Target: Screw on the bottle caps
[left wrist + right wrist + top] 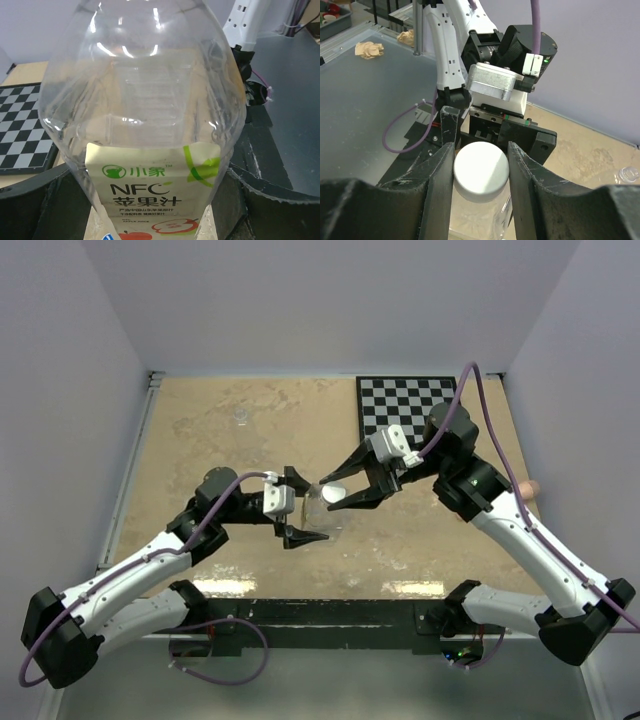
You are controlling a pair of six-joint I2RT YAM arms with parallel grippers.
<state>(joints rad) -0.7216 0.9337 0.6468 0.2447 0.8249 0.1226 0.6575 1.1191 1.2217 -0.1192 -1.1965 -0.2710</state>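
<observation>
The taller clear bottle (322,514) with the white label (155,187) is held upright above the table's middle. My left gripper (299,508) is shut on its body, one finger on each side; the bottle fills the left wrist view (145,90). A white cap (333,494) sits on the bottle's neck. My right gripper (345,490) is shut on this cap (481,167), with a finger (442,165) pressed against each side. A small clear thing at the back left (240,416) may be the short bottle. The blue cap is out of view.
A checkerboard (405,405) lies at the back right and also shows in the left wrist view (20,125). A pinkish stick (527,488) lies at the right edge behind my right arm. The table's near edge is a dark rail (330,612).
</observation>
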